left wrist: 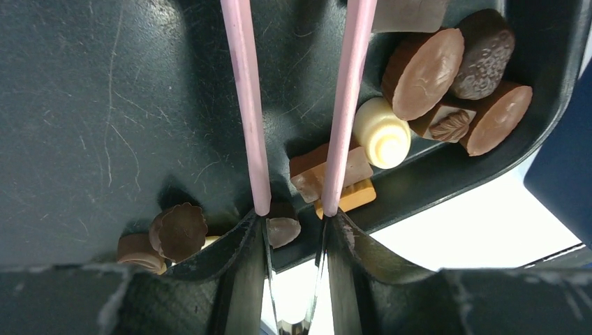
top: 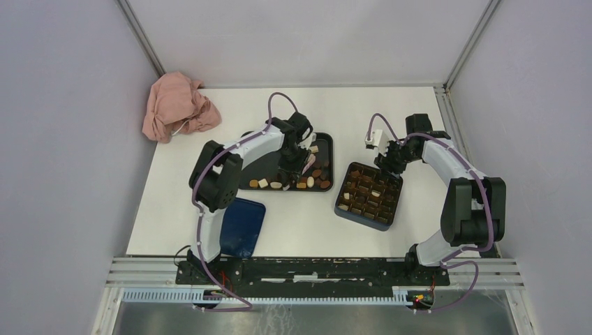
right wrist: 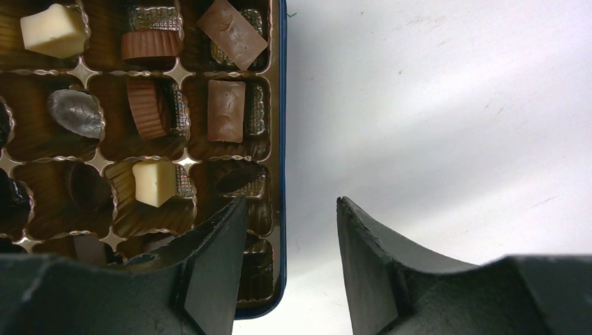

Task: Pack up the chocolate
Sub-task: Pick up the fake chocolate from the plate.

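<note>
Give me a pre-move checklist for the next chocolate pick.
1. Left gripper gripping pink tongs: ok.
2. Chocolates available in black tray: ok.
3. Piece caught between the tong tips: cannot tell, tips out of the wrist view.
4. Right gripper open and empty: ok.
5. Right gripper clear of blue box: not ok, one finger overhangs its edge.

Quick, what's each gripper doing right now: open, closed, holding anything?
Left gripper: closed on the pink tongs.
Right gripper: open, holding nothing.
</note>
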Controlling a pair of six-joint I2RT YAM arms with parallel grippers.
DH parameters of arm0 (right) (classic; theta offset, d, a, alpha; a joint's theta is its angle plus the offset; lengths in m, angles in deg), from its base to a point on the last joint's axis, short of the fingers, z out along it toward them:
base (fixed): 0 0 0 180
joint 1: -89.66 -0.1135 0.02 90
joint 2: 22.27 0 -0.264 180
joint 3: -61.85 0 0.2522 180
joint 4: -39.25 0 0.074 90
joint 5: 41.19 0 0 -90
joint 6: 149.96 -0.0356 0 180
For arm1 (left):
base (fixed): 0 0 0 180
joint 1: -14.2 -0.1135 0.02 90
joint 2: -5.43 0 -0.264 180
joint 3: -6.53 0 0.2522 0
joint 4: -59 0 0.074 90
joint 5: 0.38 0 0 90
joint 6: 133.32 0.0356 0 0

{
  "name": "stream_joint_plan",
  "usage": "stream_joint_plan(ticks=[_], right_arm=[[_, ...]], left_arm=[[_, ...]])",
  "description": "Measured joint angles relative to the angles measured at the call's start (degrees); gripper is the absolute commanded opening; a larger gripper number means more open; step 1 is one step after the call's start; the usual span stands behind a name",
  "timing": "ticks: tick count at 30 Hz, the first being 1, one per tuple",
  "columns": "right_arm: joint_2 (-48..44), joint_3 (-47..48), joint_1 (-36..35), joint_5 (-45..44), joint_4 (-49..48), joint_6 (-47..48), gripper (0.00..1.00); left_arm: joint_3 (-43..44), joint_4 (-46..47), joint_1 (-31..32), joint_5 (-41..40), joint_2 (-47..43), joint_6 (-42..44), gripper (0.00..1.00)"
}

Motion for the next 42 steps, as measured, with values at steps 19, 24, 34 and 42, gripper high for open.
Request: stream_joint_plan(ticks=[19, 24, 34, 42], right_arm=[[-0.6, 0.0, 0.0, 0.4, 0.2, 0.2, 0.56], [-1.0, 0.0, 0.0, 0.9, 0.4, 0.4, 0.58], [-1.1, 0.0, 0.0, 2.9, 0.6, 0.6, 0.61], [-1.1, -0.4, 0.0, 2.5, -1.4, 0.4, 0.58]], left_arm=[[4.5, -6.8, 0.0, -2.1, 2.5, 0.0, 0.08], [4.0, -5.9, -0.5, -2.6, 1.6, 0.0, 0.06], [-7.0, -0.5, -2.3, -1.7, -11.3, 0.0, 0.05], [-11.7, 2.3, -2.3, -0.4, -14.9, 0.0, 0.04]])
